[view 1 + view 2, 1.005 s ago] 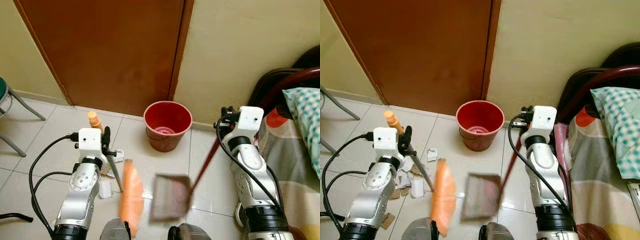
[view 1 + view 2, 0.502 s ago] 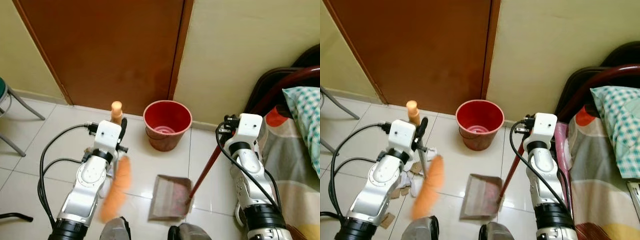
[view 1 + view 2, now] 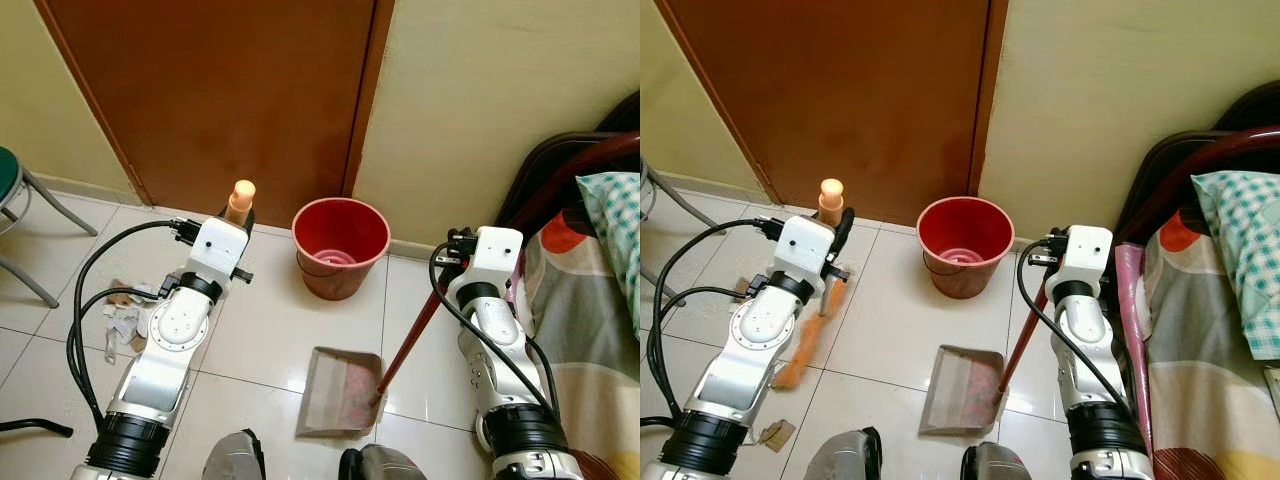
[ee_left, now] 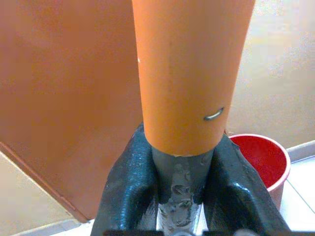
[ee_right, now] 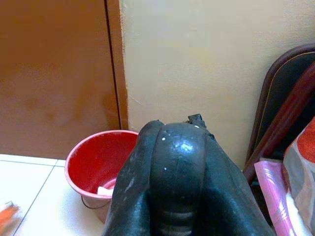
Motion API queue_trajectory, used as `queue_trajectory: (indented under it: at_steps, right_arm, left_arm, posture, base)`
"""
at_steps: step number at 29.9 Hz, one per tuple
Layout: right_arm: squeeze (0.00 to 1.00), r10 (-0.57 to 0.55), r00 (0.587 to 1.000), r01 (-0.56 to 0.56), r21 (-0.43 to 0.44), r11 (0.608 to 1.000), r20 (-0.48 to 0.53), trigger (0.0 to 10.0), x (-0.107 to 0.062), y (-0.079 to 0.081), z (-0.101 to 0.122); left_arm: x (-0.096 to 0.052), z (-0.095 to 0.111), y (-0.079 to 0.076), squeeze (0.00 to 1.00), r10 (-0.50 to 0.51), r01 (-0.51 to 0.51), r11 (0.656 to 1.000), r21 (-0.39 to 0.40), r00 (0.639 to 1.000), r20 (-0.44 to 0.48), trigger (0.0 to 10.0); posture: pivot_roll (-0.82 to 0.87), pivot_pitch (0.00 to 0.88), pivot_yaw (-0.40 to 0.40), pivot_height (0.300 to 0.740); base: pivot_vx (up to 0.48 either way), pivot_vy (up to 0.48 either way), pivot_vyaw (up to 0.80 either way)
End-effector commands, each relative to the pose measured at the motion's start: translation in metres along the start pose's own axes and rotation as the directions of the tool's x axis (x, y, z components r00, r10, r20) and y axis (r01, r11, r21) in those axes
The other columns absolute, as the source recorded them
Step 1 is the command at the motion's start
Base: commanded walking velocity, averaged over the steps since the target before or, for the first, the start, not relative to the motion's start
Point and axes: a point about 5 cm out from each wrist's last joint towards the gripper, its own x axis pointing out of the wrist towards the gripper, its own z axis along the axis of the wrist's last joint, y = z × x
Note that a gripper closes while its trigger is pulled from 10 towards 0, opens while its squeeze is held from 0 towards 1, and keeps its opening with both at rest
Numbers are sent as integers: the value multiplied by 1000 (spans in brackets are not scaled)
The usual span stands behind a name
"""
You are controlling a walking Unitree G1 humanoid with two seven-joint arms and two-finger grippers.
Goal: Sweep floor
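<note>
Broom [image 3: 805, 345] pinched in left hand [image 4: 179, 196], bristles on scraps [image 3: 120, 320] left of dustpan [image 3: 962, 390], whose handle is clamped by right hand [image 3: 1045, 268]. Scraps best drawn rightward in low strokes.

Our two arms are silver, built of rounded, jointed metal segments that end in black ribbed collars near the lower edge of the head views. Each wrist carries a boxy white camera housing. A circular disc joint with small screws marks our left arm [image 3: 170, 330]. Thick black cables loop out from the left wrist housing and curl beside the arm; a thinner black cable runs down our right arm [image 3: 495, 340]. Our fingers [image 4: 125, 191] are glossy black, smooth and rounded, speckled with pale dust. Two grey rounded foot tips [image 3: 235, 460] show below.
</note>
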Motion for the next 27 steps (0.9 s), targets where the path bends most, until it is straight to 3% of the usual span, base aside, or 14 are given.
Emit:
queue_trajectory:
  at_steps: [1, 5, 8, 13, 14, 15, 22, 27]
  right_arm:
    - [0, -12, 1000, 12, -1, 1000, 23, 10000, 3, -2, 5]
    - [0, -7, 1000, 7, -2, 1000, 25, 10000, 5, -1, 6]
    - [0, -3, 1000, 4, -2, 1000, 30, 10000, 7, 1, 7]
    - [0, -8, 999, 8, 3, 1000, 31, 10000, 3, 1, 4]
    - [0, -8, 999, 8, 3, 1000, 31, 10000, 3, 1, 4]
    - [0, -11, 1000, 11, 6, 1000, 26, 10000, 1, 1, 2]
    - [0, -13, 1000, 13, 10, 1000, 23, 10000, 1, 0, 3]
    - [0, -3, 1000, 3, 12, 1000, 18, 10000, 1, 1, 5]
  left_arm:
    - [6, 16, 14, 0, 45, -49, 998, 46, 996, 79, 10000]
    - [10, 25, 33, 0, 136, -146, 985, 89, 984, 116, 10000]
    - [13, 30, 56, 0, 231, -248, 961, 124, 963, 137, 10000]
    - [8, 21, 98, 0, 360, -374, 911, 175, 927, 110, 10000]
    - [8, 21, 98, 0, 360, -374, 911, 175, 927, 110, 10000]
    - [5, 16, 110, 0, 391, -402, 893, 204, 916, 95, 10000]
    - [-4, -18, 137, 0, 484, -463, 851, 248, 874, -29, 10000]
    - [-2, -57, 137, 0, 451, -417, 889, 189, 869, -205, 10000]
  posture:
    - [36, 110, -27, 740]
    - [39, 111, -26, 740]
    - [39, 124, -23, 740]
    - [38, 126, -14, 740]
    - [38, 126, -14, 740]
    - [37, 129, -13, 740]
    - [21, 142, -25, 740]
    - [6, 157, -37, 740]
  base:
    - [0, 0, 0]
    - [0, 0, 0]
    - [0, 0, 0]
    - [0, 0, 0]
    - [0, 0, 0]
    - [0, 0, 0]
    - [0, 0, 0]
    - [0, 0, 0]
